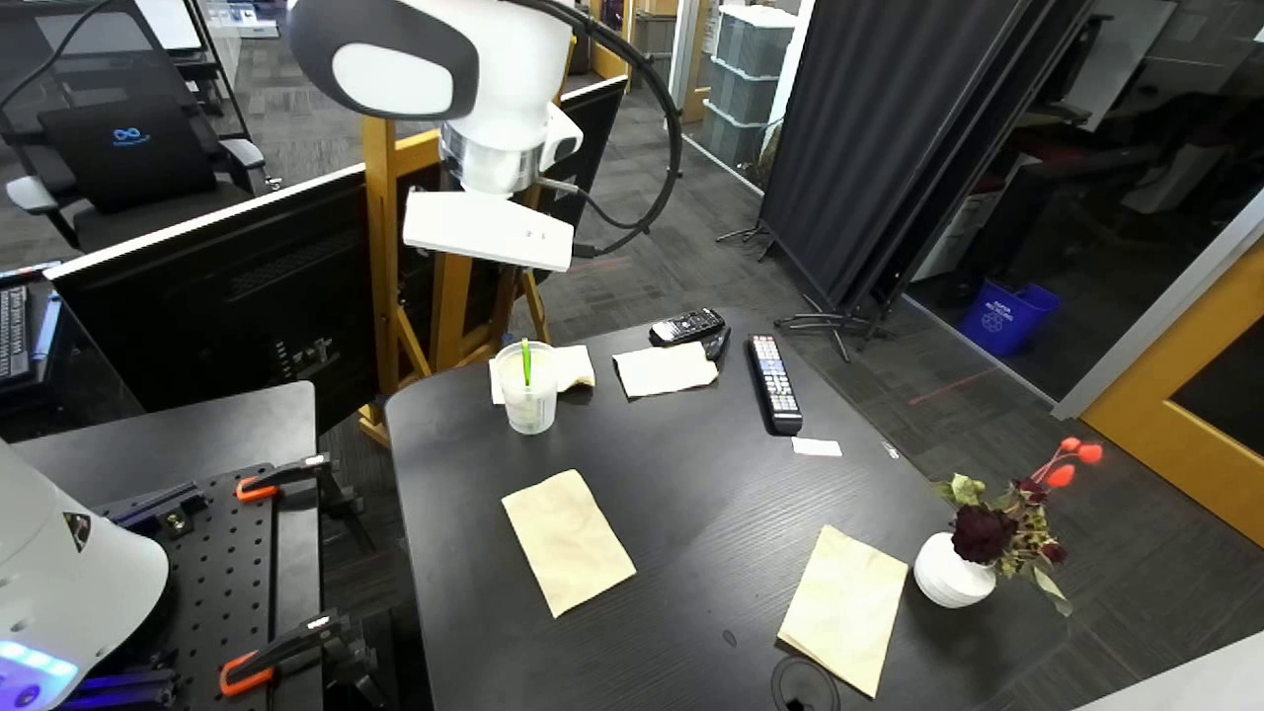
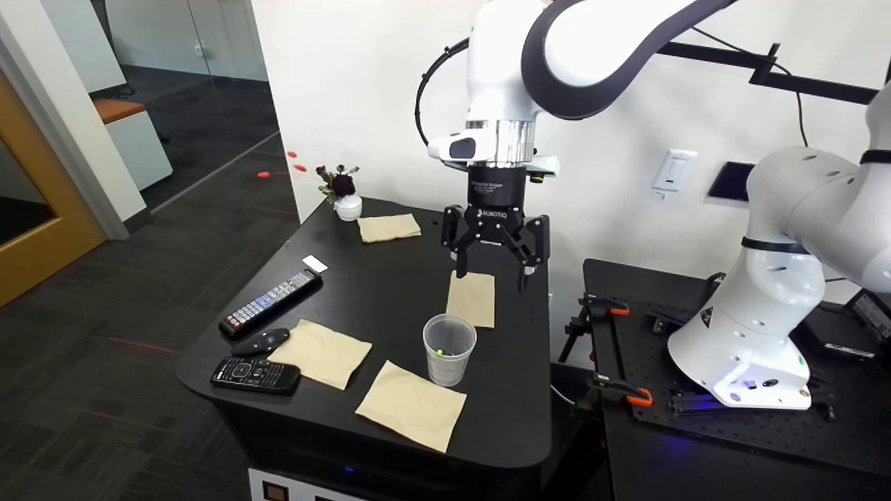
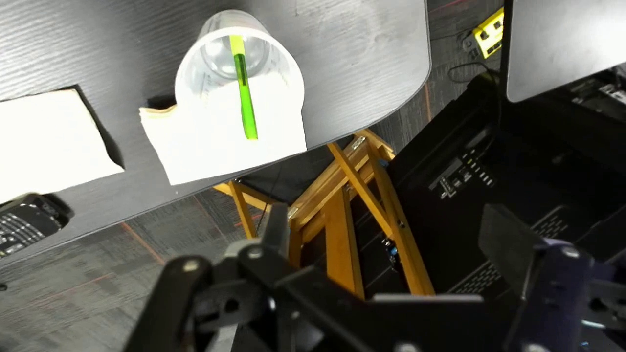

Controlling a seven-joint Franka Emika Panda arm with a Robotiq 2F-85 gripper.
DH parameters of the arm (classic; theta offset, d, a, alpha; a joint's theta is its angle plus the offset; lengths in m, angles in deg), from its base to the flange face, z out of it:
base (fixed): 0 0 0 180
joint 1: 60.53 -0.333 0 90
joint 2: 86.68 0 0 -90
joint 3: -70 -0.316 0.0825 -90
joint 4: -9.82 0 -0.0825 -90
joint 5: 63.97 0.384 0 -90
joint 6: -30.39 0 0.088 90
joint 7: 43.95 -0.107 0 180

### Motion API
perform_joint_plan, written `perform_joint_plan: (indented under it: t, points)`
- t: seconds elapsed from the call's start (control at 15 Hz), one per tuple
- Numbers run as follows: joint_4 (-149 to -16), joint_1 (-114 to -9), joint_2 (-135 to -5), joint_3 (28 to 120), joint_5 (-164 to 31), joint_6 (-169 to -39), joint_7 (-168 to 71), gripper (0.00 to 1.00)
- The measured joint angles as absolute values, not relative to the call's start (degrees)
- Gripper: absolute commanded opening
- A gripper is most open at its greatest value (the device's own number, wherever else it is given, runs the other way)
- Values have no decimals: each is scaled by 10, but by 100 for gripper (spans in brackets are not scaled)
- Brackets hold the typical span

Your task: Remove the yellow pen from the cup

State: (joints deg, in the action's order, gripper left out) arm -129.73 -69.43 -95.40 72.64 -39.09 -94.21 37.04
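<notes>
- The jaws stand wide apart and hold nothing, hanging in the air well apart from the cup [image 2: 446, 371].
- The yellow-green pen [image 3: 244, 93] sits tilted inside the cup, one end near the rim in the wrist view.
- The see-through cup stands upright on the dark counter [image 2: 390, 292], just beside a paper sheet [image 2: 413, 406].
- Three remotes [image 2: 271, 304] lie near one end of the counter, the longest with a white card [image 2: 314, 264] just beside it.
- At the other end stands a white vase [image 1: 951, 573] of flowers [image 1: 983, 533].
</notes>
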Motion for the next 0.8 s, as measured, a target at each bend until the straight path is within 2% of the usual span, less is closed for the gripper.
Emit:
perform_joint_plan:
  t: [0.8]
  points:
    - [-1307, -692, -942, 716, -418, -965, 397, 100]
